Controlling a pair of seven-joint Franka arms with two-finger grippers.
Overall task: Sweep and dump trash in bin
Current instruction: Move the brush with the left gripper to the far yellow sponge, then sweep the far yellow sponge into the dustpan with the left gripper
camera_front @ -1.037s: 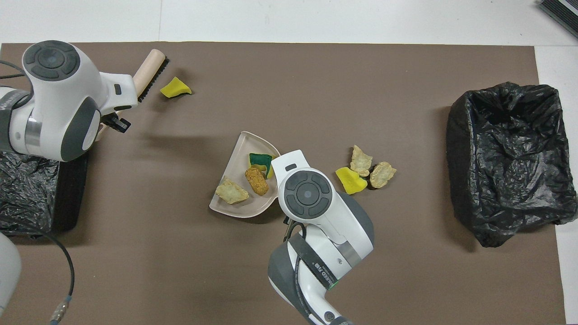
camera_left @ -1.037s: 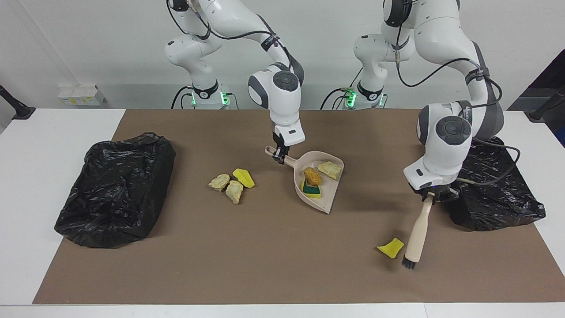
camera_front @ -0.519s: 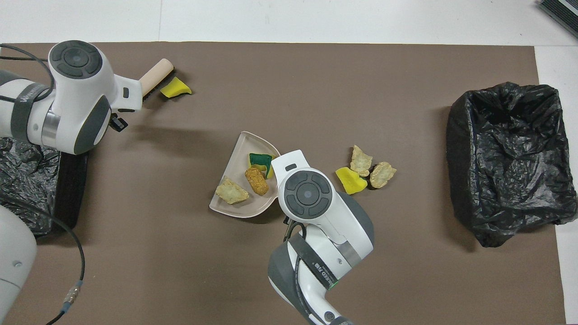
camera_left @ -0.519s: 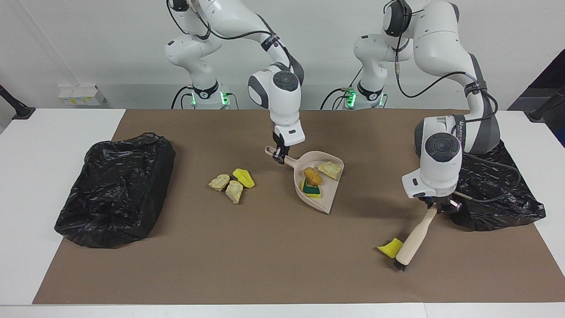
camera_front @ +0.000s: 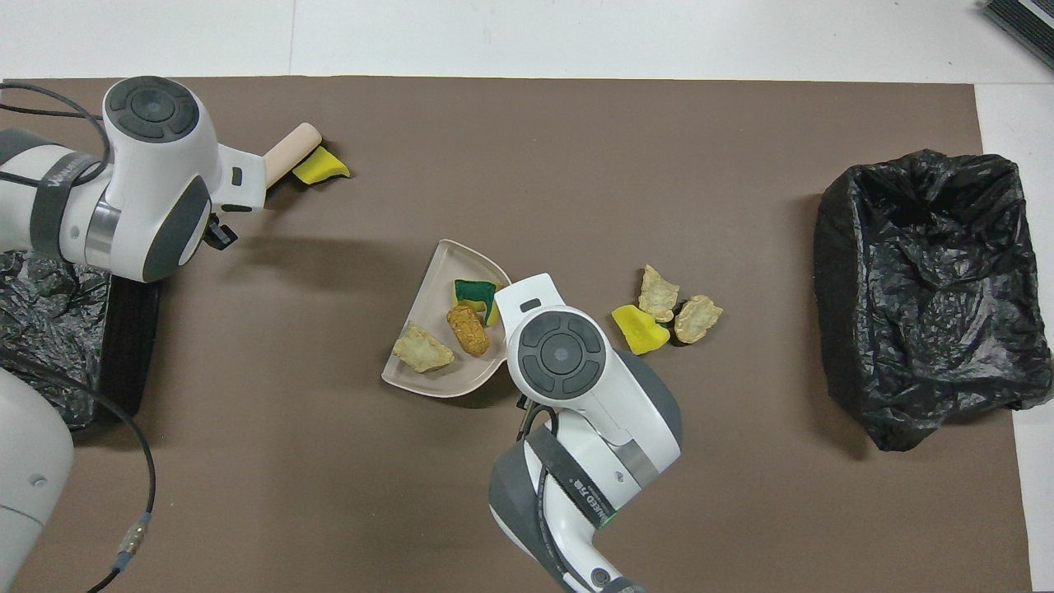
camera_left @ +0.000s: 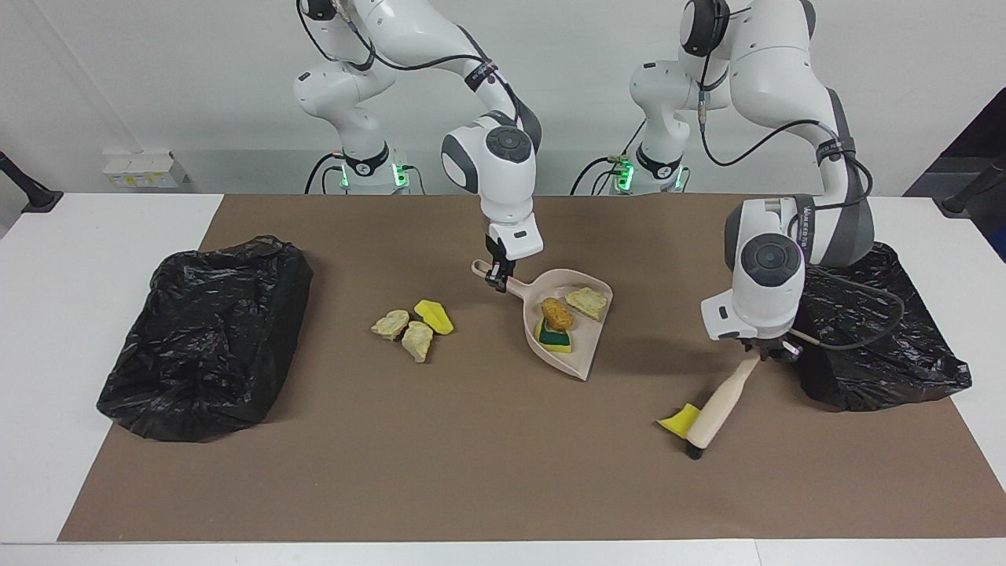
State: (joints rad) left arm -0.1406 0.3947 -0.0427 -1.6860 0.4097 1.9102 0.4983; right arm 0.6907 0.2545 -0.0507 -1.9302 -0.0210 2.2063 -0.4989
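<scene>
At the left arm's end of the desk: the left gripper (camera_left: pixel 759 355) has its jaws pinched on the handle of the brush (camera_left: pixel 717 409), which slants down from the jaws with its black bristles on the brown mat (camera_left: pixel 471 472).
Under the brush head: one yellow scrap (camera_left: pixel 679 419) lies touching the brush, on the side toward the right arm.
Mid-desk: the right gripper (camera_left: pixel 497 277) has its jaws pressed on the handle of the dustpan (camera_left: pixel 585 358), which rests on the mat.
In the dustpan: three pieces of trash lie below the right jaws toward the pan's mouth: an orange-brown lump (camera_left: pixel 557 313), a green-backed sponge bit (camera_left: pixel 554 337) and a beige lump (camera_left: pixel 588 302).
Loose trash: two beige lumps (camera_left: pixel 402 331) and a yellow sponge bit (camera_left: pixel 435 316) lie together on the mat, beside the right jaws toward the right arm's end.
Bins: a black-lined bin (camera_left: pixel 204 334) sits at the right arm's end; another black bag (camera_left: pixel 880 338) lies just beside the left jaws.
</scene>
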